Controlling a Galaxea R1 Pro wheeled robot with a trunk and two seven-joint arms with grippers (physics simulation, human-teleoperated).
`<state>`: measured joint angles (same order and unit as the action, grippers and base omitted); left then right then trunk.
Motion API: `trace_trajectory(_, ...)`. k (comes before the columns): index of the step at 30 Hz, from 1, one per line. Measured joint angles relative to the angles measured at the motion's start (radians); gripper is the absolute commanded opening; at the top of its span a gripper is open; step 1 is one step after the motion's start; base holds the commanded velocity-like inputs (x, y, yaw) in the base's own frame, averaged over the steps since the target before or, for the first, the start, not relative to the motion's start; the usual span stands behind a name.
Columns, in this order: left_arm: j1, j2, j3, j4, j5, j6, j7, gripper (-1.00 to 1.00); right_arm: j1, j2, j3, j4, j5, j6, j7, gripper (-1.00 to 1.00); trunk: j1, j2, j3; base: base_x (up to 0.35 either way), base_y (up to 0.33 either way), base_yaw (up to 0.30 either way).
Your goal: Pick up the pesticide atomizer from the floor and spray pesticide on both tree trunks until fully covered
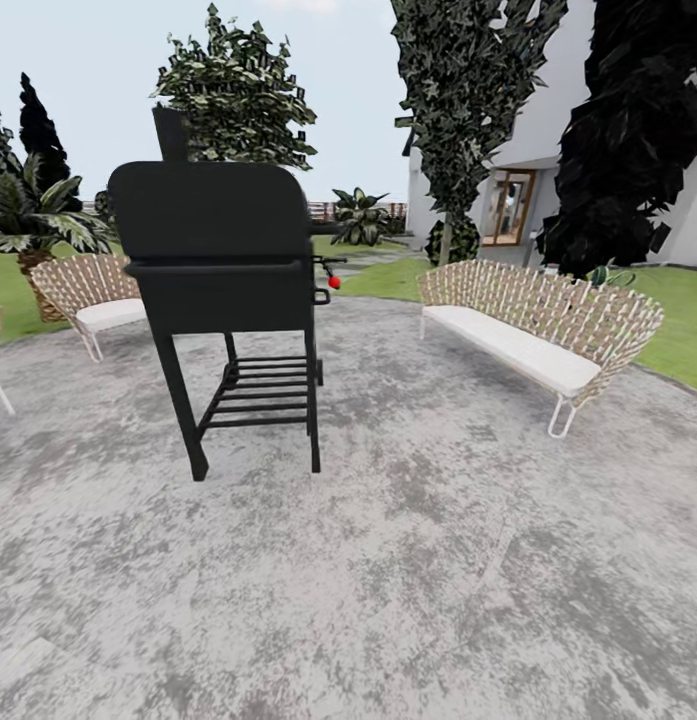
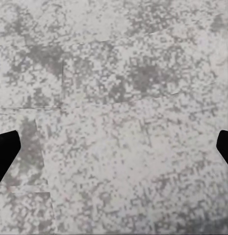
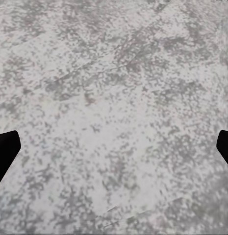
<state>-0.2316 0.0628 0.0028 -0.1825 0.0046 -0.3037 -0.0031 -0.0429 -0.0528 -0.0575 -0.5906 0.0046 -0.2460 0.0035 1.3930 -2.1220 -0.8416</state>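
Observation:
The pesticide atomizer is out of view. Mottled grey stone floor (image 1: 388, 560) stretches ahead of me. A tree (image 1: 233, 95) with a broad crown of blocky green leaves rises behind a black grill, which hides its trunk. A darker tree (image 1: 468, 80) stands at the back right on a thin trunk (image 1: 446, 240). My left gripper (image 2: 114, 152) hangs open over bare stone (image 2: 118, 98), its black fingertips (image 2: 6, 154) wide apart. Over the same kind of paving (image 3: 118, 98), my right gripper (image 3: 114, 152) is open too, with nothing between its fingertips (image 3: 6, 152).
A black grill on legs (image 1: 218, 270) with a small red knob (image 1: 334, 282) stands ahead left. A wicker bench (image 1: 533, 330) stands to the right, another (image 1: 93, 295) at the left. Green lawn (image 1: 678, 330), palm plants (image 1: 33, 215) and a white house (image 1: 548, 150) lie behind.

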Motion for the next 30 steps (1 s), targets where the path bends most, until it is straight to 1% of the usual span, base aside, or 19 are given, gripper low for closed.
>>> trace_trajectory(6,0.000,0.002,0.001,0.000,0.000,0.000,0.001,1.00,0.000,0.005,0.000,0.000,-0.001,-0.002,-0.001,1.00,0.000,0.000,0.000,0.174,-0.227,-0.001)
trace_trajectory(8,0.000,0.002,0.006,0.000,0.000,0.000,0.001,1.00,0.000,0.007,0.002,0.000,-0.001,-0.002,-0.002,1.00,0.000,0.000,0.000,0.177,-0.227,0.000)
trace_trajectory(14,0.000,0.003,0.058,0.000,-0.001,0.000,0.002,1.00,0.000,0.008,0.004,0.001,-0.001,-0.032,-0.001,1.00,0.000,0.000,0.000,0.178,-0.227,0.000)
trace_trajectory(18,0.000,0.004,0.081,-0.001,-0.001,-0.001,0.002,1.00,0.000,0.008,0.007,0.001,0.003,-0.041,0.002,1.00,0.000,0.000,0.000,0.178,-0.227,0.000)
trace_trajectory(22,0.000,0.005,0.088,0.000,-0.002,-0.004,0.002,1.00,0.000,0.008,0.008,0.003,0.006,-0.042,0.003,1.00,0.000,0.000,0.000,0.178,-0.227,0.000)
trace_trajectory(30,0.000,0.004,0.089,0.000,-0.003,-0.004,0.001,1.00,0.000,0.008,0.010,0.003,0.006,-0.041,0.005,1.00,0.000,0.000,0.000,0.178,-0.227,0.000)
